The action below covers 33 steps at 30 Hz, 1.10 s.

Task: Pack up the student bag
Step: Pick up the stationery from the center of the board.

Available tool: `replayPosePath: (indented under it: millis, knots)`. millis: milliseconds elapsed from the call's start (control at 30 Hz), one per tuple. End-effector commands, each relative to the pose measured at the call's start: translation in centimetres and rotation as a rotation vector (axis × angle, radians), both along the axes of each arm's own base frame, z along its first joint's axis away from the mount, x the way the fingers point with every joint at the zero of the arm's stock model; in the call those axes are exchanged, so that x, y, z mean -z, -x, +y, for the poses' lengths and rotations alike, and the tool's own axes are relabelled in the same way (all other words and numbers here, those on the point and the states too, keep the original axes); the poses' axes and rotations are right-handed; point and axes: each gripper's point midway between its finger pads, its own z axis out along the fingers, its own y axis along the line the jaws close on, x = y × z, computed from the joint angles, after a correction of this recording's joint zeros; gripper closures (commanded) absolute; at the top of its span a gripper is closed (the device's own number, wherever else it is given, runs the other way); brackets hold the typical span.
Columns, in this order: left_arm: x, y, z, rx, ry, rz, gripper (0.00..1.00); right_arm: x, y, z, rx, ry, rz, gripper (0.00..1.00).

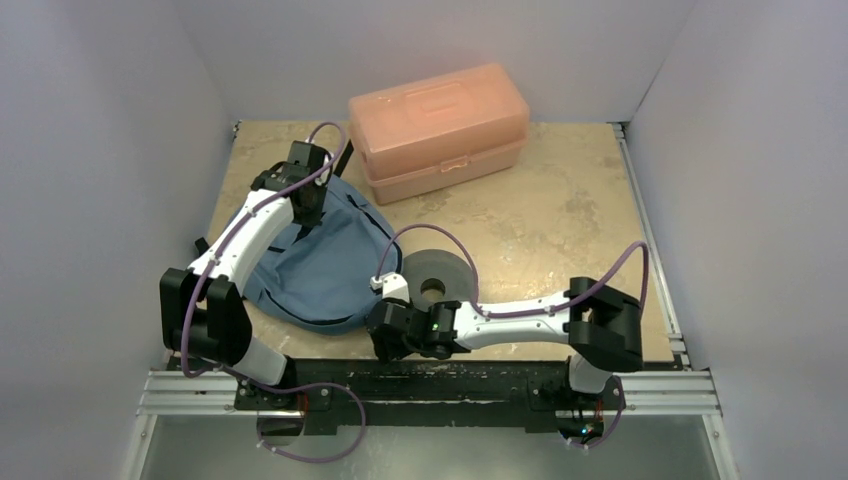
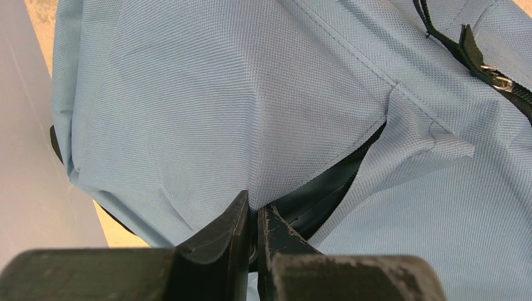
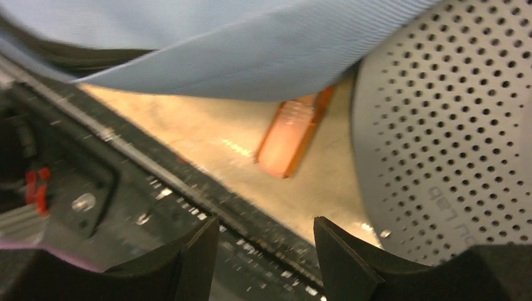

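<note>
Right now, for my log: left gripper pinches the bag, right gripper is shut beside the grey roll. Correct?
No: the right gripper is open beside the grey roll; the right wrist view shows it. The left gripper does pinch the bag.

**A:** Where's the left arm (image 1: 250,235)?

**B:** It reaches away from its base toward the far left, with the wrist tipped down. The left gripper (image 2: 253,210) has its jaws almost together, only a sliver of gap, and they pinch a fold of the bag (image 2: 188,113).

**A:** And the right arm (image 1: 520,318)?

**B:** It's bent sharply at the elbow, and the forearm lies low, pointing left along the near edge. The right gripper (image 3: 263,232) has its jaws wide apart.
</note>
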Motion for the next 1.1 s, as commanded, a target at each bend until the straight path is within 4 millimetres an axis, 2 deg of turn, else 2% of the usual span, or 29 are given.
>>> replayPosePath:
  millis: [0, 67, 233, 467, 600, 667, 800, 967, 1067]
  knots:
    - [-3.0, -0.9, -0.6, 0.009, 0.046, -0.104, 0.94, 1.8, -2.7, -0.6, 0.168, 0.058, -0.064, 0.38]
    - [-3.0, -0.6, -0.5, 0.008, 0.047, -0.111, 0.94, 2.8, -3.1, -0.2, 0.176, 0.066, -0.083, 0.37]
    - [-3.0, -0.4, -0.4, 0.006, 0.047, -0.107, 0.94, 3.9, -4.0, 1.2, 0.168, 0.058, -0.131, 0.37]
    - [-2.9, -0.4, -0.2, 0.006, 0.042, -0.103, 0.95, 5.5, -4.8, 1.0, 0.180, 0.122, -0.169, 0.38]
    - [-2.7, -0.4, -0.2, 0.004, 0.042, -0.097, 0.96, 5.8, -5.1, -0.4, 0.196, 0.188, -0.216, 0.55]
    - [-2.7, -0.4, -0.2, 0.005, 0.044, -0.094, 0.97, 5.5, -4.8, -1.3, 0.193, 0.204, -0.248, 0.65]
    - [-2.9, -0.4, -0.1, 0.000, 0.050, -0.096, 0.98, 3.9, -3.9, -1.8, 0.127, 0.180, -0.289, 1.00]
    - [-2.8, -0.4, 0.1, -0.006, 0.046, -0.097, 0.98, 0.0, -1.5, -3.7, 0.006, 0.105, -0.230, 1.00]
    - [-3.0, -0.4, 0.0, -0.008, 0.058, -0.096, 0.98, -2.8, 1.5, -4.2, -0.156, -0.043, -0.160, 1.00]
